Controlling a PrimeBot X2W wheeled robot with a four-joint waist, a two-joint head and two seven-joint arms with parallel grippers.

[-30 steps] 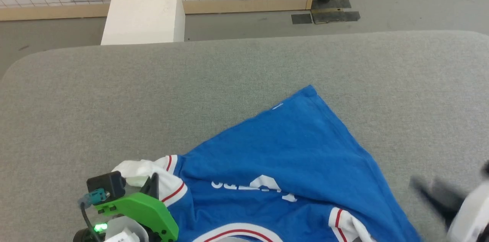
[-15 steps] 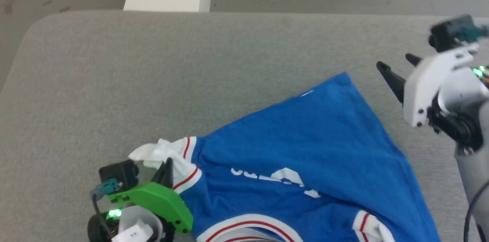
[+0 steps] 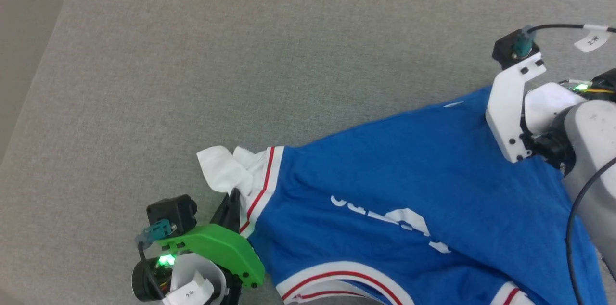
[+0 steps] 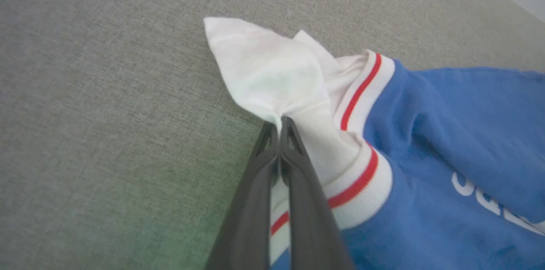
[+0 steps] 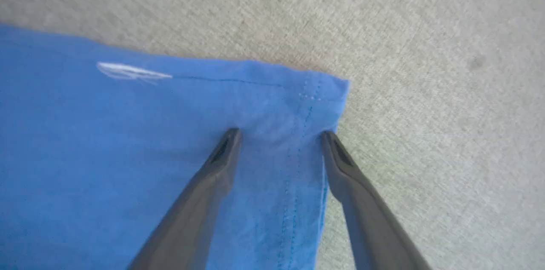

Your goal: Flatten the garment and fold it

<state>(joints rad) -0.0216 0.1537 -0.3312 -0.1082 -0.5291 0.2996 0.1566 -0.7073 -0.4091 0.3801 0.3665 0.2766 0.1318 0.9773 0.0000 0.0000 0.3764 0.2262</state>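
Two sets of dark fingers work on a royal-blue garment (image 3: 409, 175) spread across a grey fabric-covered bench (image 3: 240, 55). Lying rumpled, the garment covers the lower right of the bench as the head camera sees it, with white lettering (image 3: 390, 218) across its middle and white bands edged with thin red stripes. At its left end, the left fingers (image 4: 289, 142) are pressed together, pinching a bunched white sleeve (image 4: 272, 74) just beside a red-striped band. At the far right, the right fingers (image 5: 217, 163) are spread wide over a stitched blue hem corner (image 5: 328, 87), one tip on the cloth, the other at its side edge; whether they press down cannot be told.
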